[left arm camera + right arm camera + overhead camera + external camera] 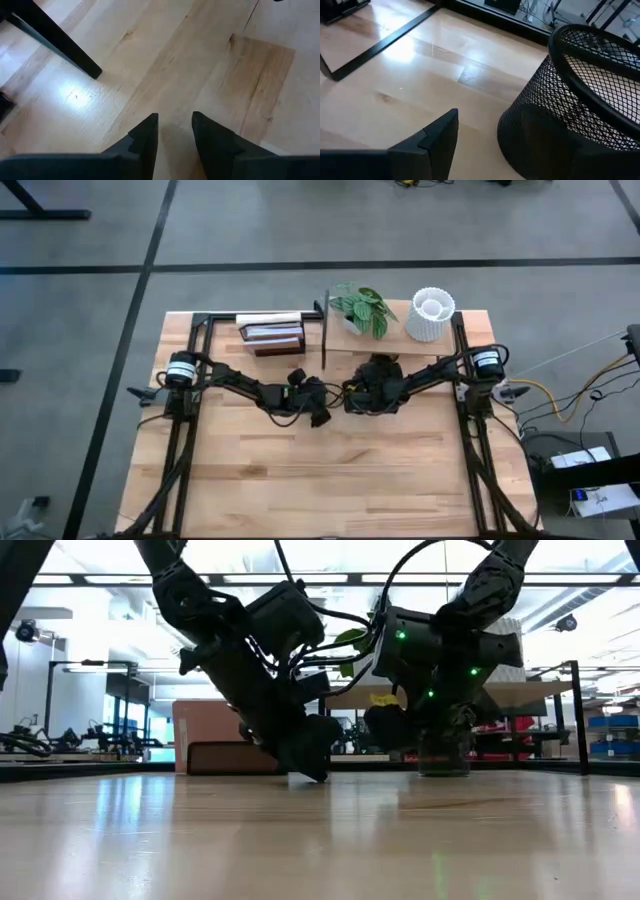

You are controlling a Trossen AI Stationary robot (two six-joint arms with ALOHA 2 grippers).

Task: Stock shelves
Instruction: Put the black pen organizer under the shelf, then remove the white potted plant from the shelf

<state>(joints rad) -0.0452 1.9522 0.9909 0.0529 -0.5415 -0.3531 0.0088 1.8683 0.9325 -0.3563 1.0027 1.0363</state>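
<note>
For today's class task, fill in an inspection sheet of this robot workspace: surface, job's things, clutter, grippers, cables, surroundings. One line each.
Surface: light-wood table, near half bare.
Job's things: shelves at the far edge, black frame with a pale board; a potted plant and a white ribbed pot on the board.
Clutter: stacked books beside the shelves; a black mesh basket at the right gripper.
Grippers: left gripper low over bare table, fingers slightly apart, holding nothing; right gripper by the basket in front of the shelves, one finger showing.
Cables: cables off the table's right edge.
Surroundings: grey floor; a workroom behind; no person seen.
</note>
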